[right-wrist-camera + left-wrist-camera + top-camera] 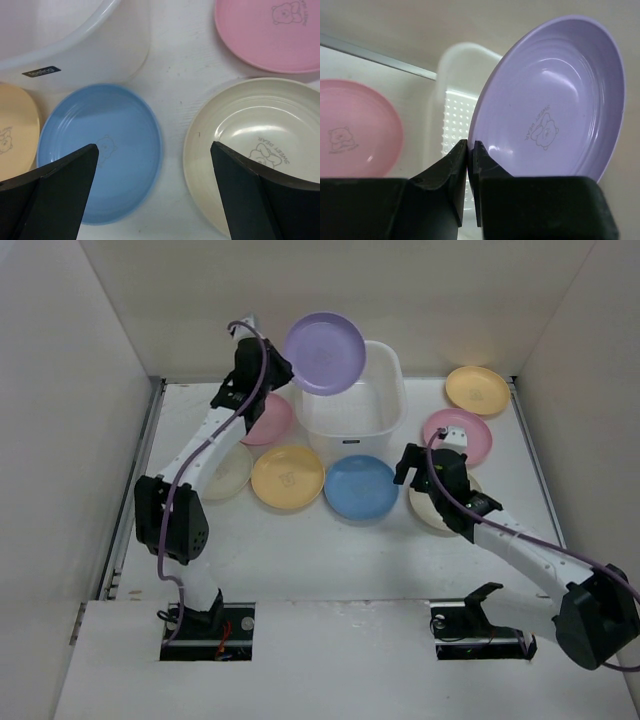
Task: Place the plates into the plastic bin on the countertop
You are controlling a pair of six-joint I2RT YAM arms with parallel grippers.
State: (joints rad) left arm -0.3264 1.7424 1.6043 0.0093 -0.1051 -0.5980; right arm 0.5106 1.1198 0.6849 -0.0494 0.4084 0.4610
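Left pincer point(470, 147) is pinched on the rim of the purple plate point(555, 100), holding it on edge in the air, the plastic bin point(452, 105) just beyond its tips. I judge the plate light, stiff and slick, so the thin rim is the place to grip. Right pincer point(153, 146) hangs spread above the surface point(175, 75), blue plate point(110, 130) and cream plate point(250, 125) beneath it.

You have 3 plain white walls point(400, 290) boxing in the scene, and a white front panel point(340, 660) with 2 rectangular cut-outs point(200, 648) nearest you.
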